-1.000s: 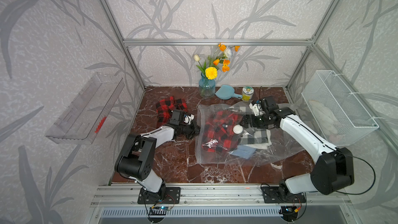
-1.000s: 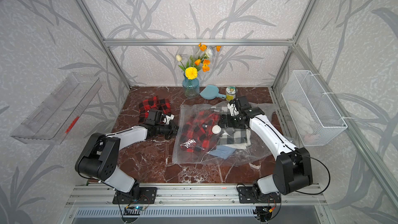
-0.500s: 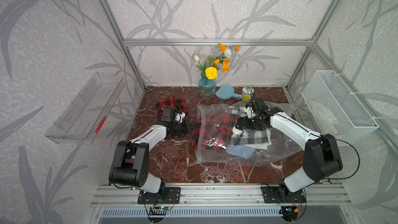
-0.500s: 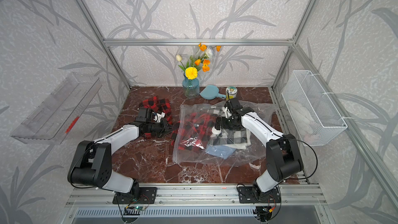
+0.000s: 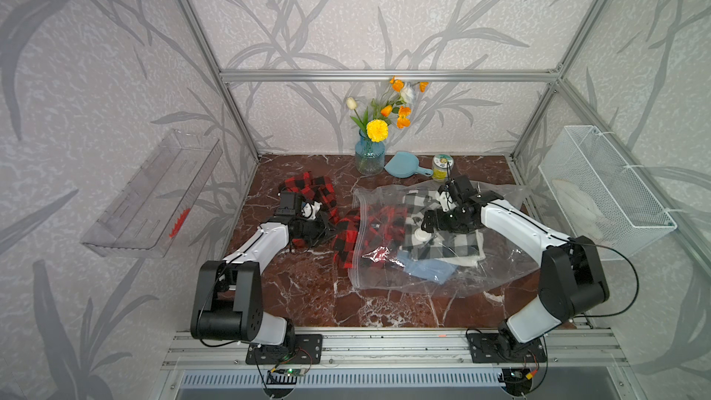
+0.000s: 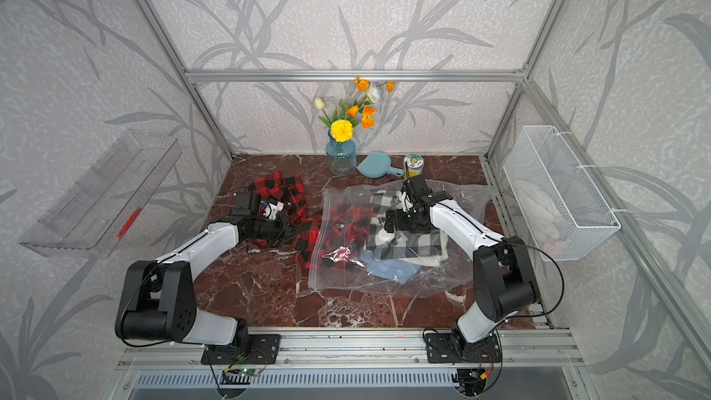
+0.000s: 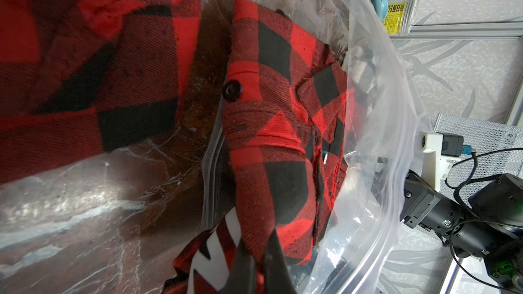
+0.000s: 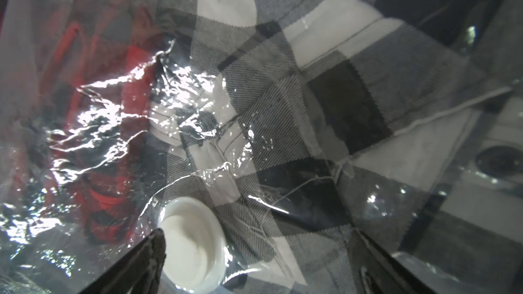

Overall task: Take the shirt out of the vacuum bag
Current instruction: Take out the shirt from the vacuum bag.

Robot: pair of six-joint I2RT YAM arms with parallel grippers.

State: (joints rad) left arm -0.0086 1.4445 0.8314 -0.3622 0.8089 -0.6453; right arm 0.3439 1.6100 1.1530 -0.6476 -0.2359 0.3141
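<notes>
The clear vacuum bag (image 5: pixel 481 275) (image 6: pixel 434 282) lies right of the table's middle, with its mouth facing left. A red-and-black plaid shirt (image 5: pixel 344 240) (image 7: pixel 271 125) hangs half out of that mouth. My left gripper (image 5: pixel 334 226) (image 7: pixel 259 253) is shut on the shirt's edge just outside the bag. My right gripper (image 5: pixel 428 229) (image 8: pixel 257 238) stands open on top of the bag, with one finger beside the white valve disc (image 5: pixel 420 235) (image 8: pixel 192 238). Nothing is between its fingers.
A black-and-white checked shirt (image 5: pixel 454 242) and a blue cloth (image 5: pixel 431 271) are inside the bag. More red plaid cloth (image 5: pixel 307 186) lies at the back left. A flower vase (image 5: pixel 369 155), blue scoop (image 5: pixel 404 165) and jar (image 5: pixel 441 166) line the back. A wire basket (image 5: pixel 600 202) hangs on the right wall.
My left gripper has drawn the red plaid shirt leftward, partly out of the bag's mouth. My right arm has moved down over the bag at the valve disc.
</notes>
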